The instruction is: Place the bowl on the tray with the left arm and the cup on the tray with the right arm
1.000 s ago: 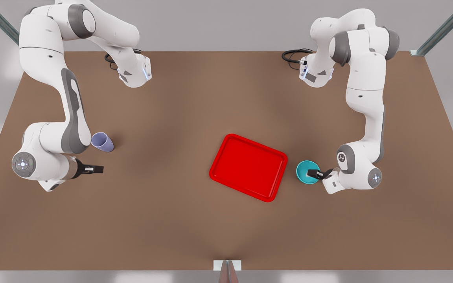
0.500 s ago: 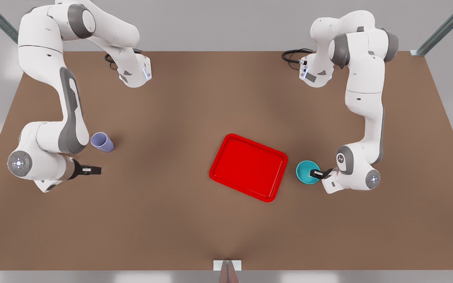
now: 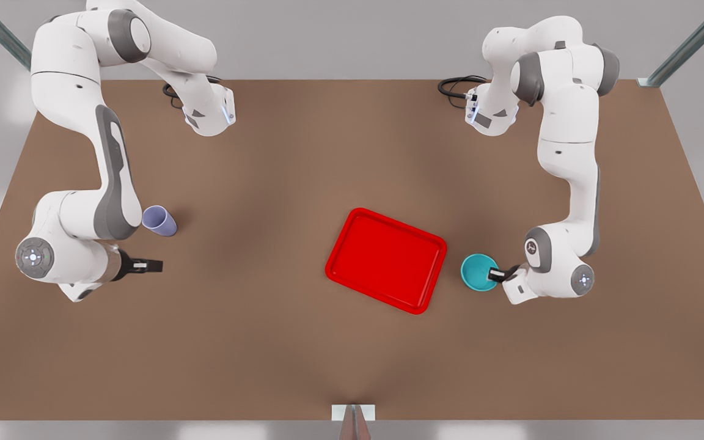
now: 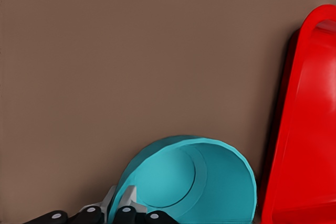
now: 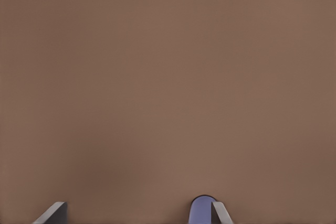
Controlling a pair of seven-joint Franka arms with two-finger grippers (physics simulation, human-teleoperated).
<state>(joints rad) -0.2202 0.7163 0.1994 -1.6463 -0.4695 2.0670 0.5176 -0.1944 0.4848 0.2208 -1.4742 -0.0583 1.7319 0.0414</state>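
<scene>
Bowl sits on the bench just beside the tray, on the front view's right, so it has only a short way to go. The left end effector is at the side of the bowl away from the tray. In the left wrist view its fingers look pinched on the bowl's wall, one inside and one outside. A thin round wall is easy to hold that way, like pinching the edge of a dish. The bowl looks a bit tipped there, and I think that is because it is held by one side only. I cannot tell if it is off the bench yet. The red tray is flat with a low rim and nothing is on it, so neither thing has been put down. The bowl will need to go up and over that rim. The cup is well apart from the tray, on the front view's left, close to the right arm's elbow. The right end effector is near the cup, on the side nearer the camera, with its fingers spread wide and holding nothing. That makes sense, since it needs a wide gap to fit around the cup. In the right wrist view the cup shows just beside one finger
</scene>
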